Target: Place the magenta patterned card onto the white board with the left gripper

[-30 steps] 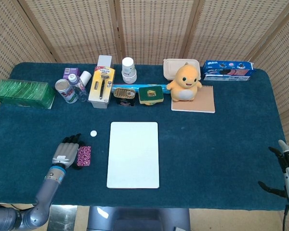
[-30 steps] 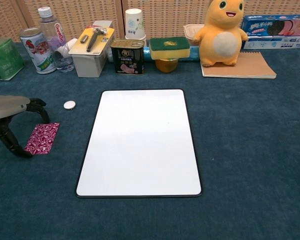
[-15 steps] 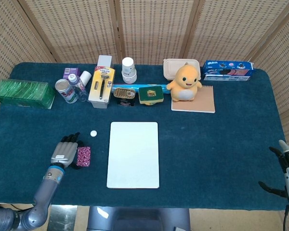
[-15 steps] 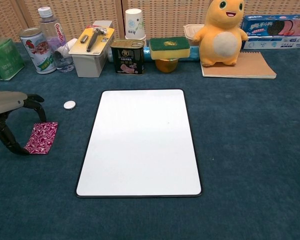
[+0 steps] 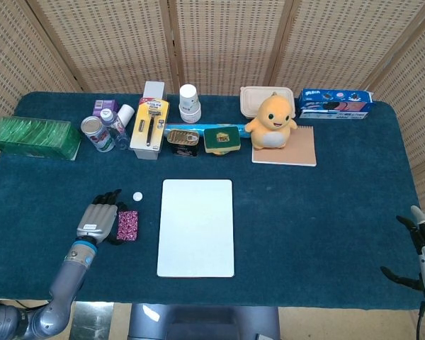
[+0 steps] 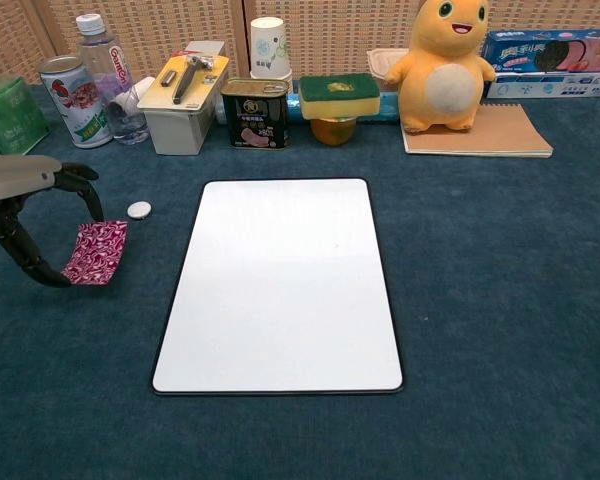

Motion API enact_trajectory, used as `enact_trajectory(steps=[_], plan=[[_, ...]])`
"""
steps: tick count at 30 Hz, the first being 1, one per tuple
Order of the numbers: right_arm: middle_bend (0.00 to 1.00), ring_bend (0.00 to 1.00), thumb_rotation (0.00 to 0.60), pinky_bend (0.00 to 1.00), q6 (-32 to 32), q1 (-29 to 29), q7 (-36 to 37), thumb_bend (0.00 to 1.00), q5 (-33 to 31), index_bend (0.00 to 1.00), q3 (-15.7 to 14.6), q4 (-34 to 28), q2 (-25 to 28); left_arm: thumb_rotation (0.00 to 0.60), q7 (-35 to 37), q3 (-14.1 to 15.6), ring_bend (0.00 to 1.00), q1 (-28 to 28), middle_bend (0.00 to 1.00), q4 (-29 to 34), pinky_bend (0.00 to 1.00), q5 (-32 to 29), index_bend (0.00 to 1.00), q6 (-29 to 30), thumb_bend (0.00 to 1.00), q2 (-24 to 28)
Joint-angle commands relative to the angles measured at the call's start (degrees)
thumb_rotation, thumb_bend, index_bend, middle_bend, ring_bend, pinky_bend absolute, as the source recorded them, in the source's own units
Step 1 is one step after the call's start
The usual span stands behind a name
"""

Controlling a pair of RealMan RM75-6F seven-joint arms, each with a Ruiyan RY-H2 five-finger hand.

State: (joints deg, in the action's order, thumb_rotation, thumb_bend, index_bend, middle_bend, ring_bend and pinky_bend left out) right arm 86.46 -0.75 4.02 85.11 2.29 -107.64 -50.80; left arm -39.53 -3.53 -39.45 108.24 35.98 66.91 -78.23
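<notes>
Left of the white board (image 6: pixel 280 285), your left hand (image 6: pixel 25 215) now pinches the magenta patterned card (image 6: pixel 96 253), lifted off the cloth since a second ago; carry it rightward onto the board

Head view: high above the near edge, looking steeply down; takes in the whole counter (image 5: pixel 319 212) out to the wicker screen (image 5: pixel 219 42) behind. Chest view: low, close, facing forward across the counter. Shared by both: white board (image 5: pixel 196 227), back row of items, yellow plush toy (image 6: pixel 441 65).
</notes>
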Motion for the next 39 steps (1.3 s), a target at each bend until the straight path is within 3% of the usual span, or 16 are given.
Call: enact_trajectory(steps=[1,10,19,28,33,35,39], plan=[[0.00,0.00,0.600,0.00,-0.08,0.04,-0.03,0.05,0.02,0.12,-0.01,0.03,-0.04,0.600,-0.79,-1.02,0.00,-0.95,0.00,1.43,0.06,-0.58,0.37,0.30,0.09,0.71],[0.00,0.00,0.600,0.00,-0.51,0.25,-0.21,0.05,0.10,0.12,-0.11,0.04,-0.15,0.600,-7.61,-7.19,0.00,-8.98,0.00,4.65,0.06,-8.86,0.37,-0.05,0.09,-1.30],[0.00,0.00,0.600,0.00,-1.38,0.70,1.14,0.05,-0.78,0.12,0.26,0.14,0.40,0.600,-14.86,-13.39,0.00,-19.82,0.00,-0.52,0.06,-21.37,0.37,1.72,0.09,-9.80],[0.00,0.00,0.600,0.00,-1.81,0.87,3.45,0.05,-1.14,0.12,0.45,0.87,1.01,0.600,-18.44,-15.87,0.00,-27.16,0.00,-10.98,0.06,-29.93,0.37,1.82,0.09,-19.62],[0.00,0.00,0.600,0.00,-1.89,0.90,3.97,0.05,-1.25,0.12,0.51,0.95,1.23,0.600,-18.96,-16.20,0.00,-28.21,0.00,-12.59,0.06,-31.87,0.36,2.60,0.09,-21.25],[0.00,0.00,0.600,0.00,-1.87,0.91,4.01,0.05,-1.17,0.12,0.51,0.95,1.24,0.600,-18.99,-16.14,0.00,-28.28,0.00,-12.53,0.06,-31.94,0.31,2.84,0.09,-21.24],[0.00,0.00,0.600,0.00,-1.76,0.86,3.95,0.05,-0.83,0.12,0.37,0.91,1.23,0.600,-18.37,-16.08,0.00,-28.01,0.00,-12.01,0.06,-31.74,0.09,3.03,0.09,-21.04]])
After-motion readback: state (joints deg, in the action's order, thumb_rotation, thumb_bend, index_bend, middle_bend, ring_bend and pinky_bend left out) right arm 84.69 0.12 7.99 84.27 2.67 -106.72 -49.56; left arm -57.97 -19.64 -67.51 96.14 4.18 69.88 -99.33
